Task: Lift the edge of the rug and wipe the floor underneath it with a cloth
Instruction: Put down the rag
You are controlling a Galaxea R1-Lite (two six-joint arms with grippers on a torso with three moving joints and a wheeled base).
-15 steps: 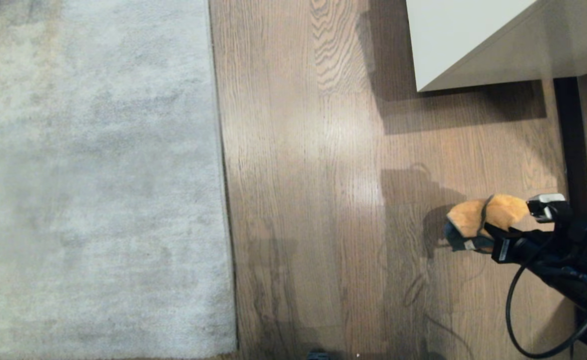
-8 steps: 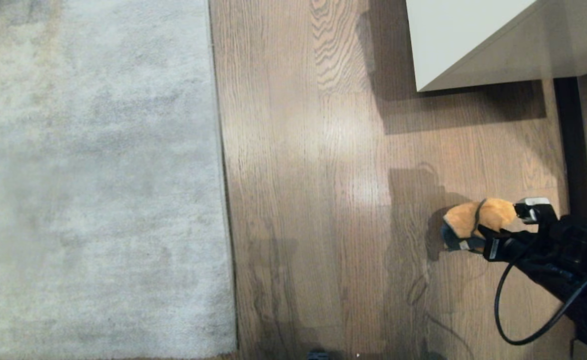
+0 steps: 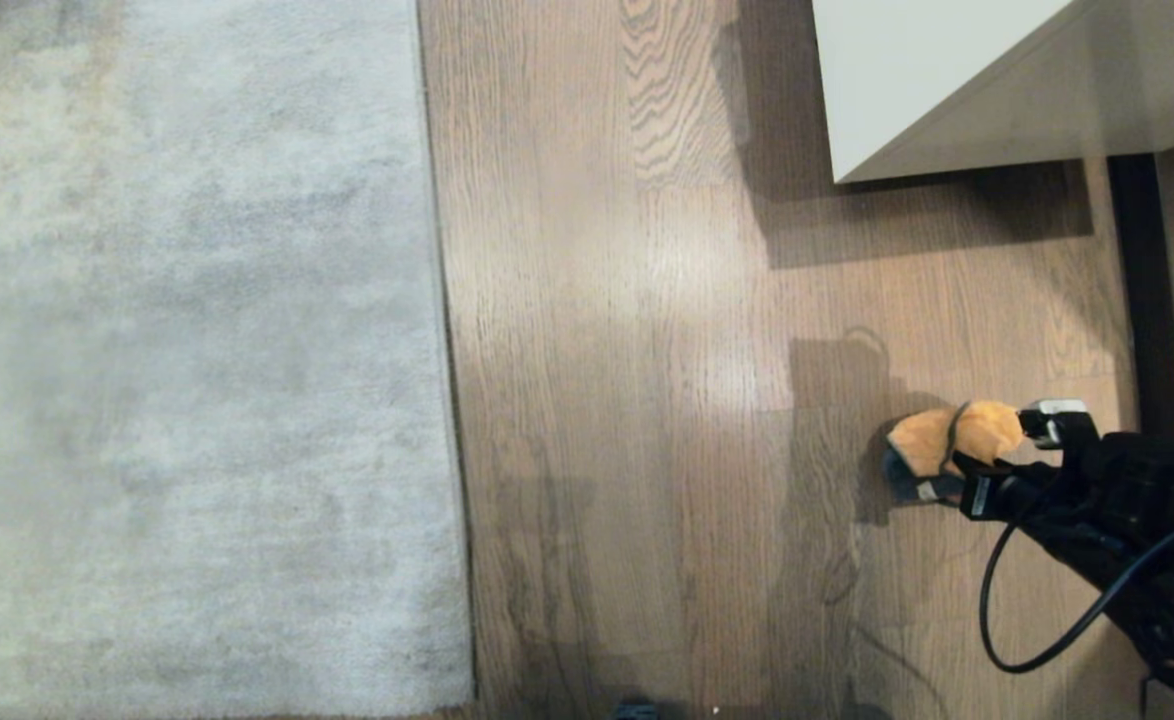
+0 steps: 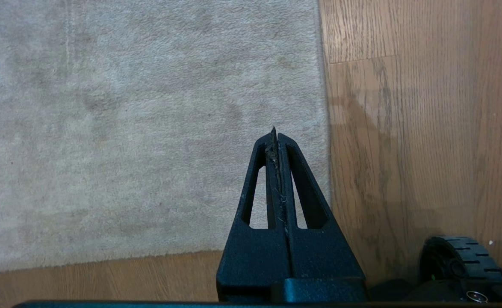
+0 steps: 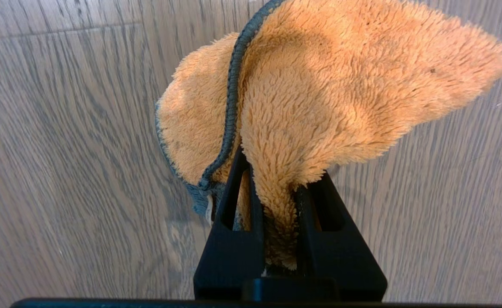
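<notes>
Right pincer [image 3: 957,470] grips the orange cloth [image 3: 947,440] low over the wood floor [image 3: 627,350] — well right of the rug edge [image 3: 447,400], which lies flat. Left pincer [image 4: 276,141], clenched empty, hangs over the rug's corner.

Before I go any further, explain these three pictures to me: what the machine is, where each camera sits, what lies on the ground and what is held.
This is a wheeled robot with two arms. One picture looks down from its head; the other two come from cameras behind each arm's fingers. On the brown wood-grain plank floor lies a large light grey short-pile rug, flat, its straight edge unlifted. The right gripper is shut on a small fluffy orange cloth with dark trim. The left gripper is shut and empty above the rug's corner. A white furniture corner stands far right.
</notes>
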